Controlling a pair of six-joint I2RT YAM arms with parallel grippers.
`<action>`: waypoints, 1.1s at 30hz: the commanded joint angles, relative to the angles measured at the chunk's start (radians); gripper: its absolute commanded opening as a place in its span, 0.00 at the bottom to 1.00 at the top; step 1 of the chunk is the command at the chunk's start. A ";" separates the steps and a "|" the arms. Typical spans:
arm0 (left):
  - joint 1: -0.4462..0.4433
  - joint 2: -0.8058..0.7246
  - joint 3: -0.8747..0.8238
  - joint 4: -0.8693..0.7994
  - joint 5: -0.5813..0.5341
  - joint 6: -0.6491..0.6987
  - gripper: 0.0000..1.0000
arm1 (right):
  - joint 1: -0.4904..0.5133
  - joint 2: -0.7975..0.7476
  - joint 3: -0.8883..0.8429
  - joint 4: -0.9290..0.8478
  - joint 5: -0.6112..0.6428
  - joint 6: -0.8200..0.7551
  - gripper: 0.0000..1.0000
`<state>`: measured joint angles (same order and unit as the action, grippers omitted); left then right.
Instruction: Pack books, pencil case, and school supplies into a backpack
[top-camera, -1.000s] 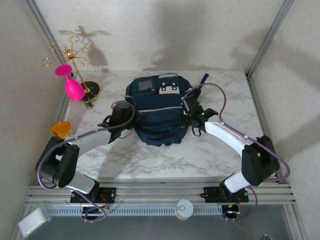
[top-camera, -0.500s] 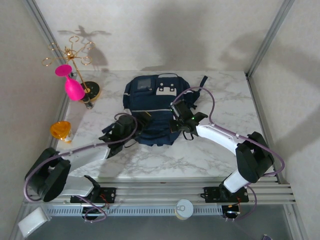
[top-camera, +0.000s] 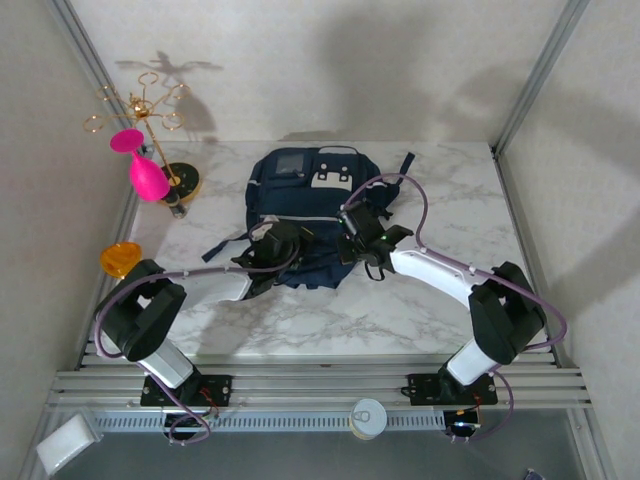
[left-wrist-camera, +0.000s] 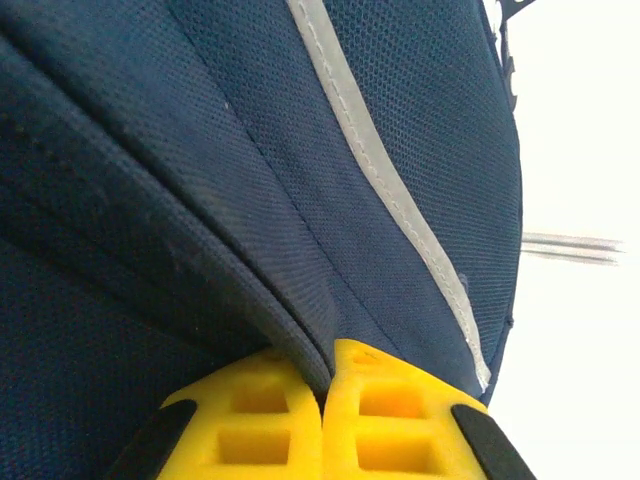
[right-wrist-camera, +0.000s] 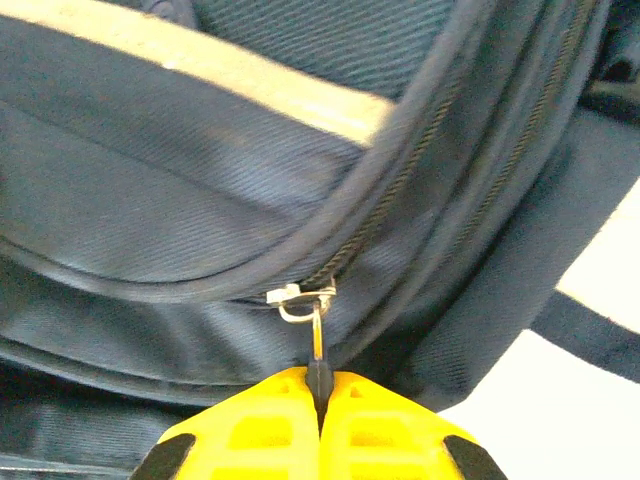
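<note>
The navy backpack (top-camera: 312, 195) lies flat mid-table, its grey-patched pockets at the far end. My left gripper (top-camera: 290, 243) is at its near left edge. In the left wrist view the yellow fingers (left-wrist-camera: 395, 410) are shut on a raised fold of the backpack's fabric (left-wrist-camera: 300, 330), below the light stripe (left-wrist-camera: 400, 200). My right gripper (top-camera: 352, 224) is at the near right side, shut on the thin zipper pull (right-wrist-camera: 317, 340) that hangs from the metal slider (right-wrist-camera: 298, 296). The books, pencil case and school supplies are out of view.
A gold wire stand (top-camera: 160, 120) with a pink glass (top-camera: 146, 175) stands at the back left. An orange cup (top-camera: 119, 258) sits at the left table edge. Dark straps (top-camera: 405, 165) trail off the backpack's far right. Bare marble lies right of the backpack.
My left gripper moved right from the backpack's left side to its near edge, opened, then shut on the fabric. My right gripper slid left along the zipper line, still shut.
</note>
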<state>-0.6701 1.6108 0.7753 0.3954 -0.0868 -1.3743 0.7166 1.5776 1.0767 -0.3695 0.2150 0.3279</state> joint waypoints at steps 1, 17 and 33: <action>0.107 -0.016 -0.025 -0.134 -0.132 0.098 0.00 | -0.088 -0.006 0.014 -0.084 0.124 -0.026 0.00; 0.158 -0.054 -0.007 -0.202 0.015 0.334 0.00 | -0.194 0.173 0.222 -0.076 0.188 -0.120 0.04; 0.167 -0.366 0.003 -0.398 -0.068 0.631 0.97 | -0.396 -0.270 -0.127 0.134 0.077 0.037 0.86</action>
<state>-0.5198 1.3476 0.8120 0.0895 0.0135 -0.8608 0.4168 1.3689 1.0374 -0.3191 0.2173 0.2554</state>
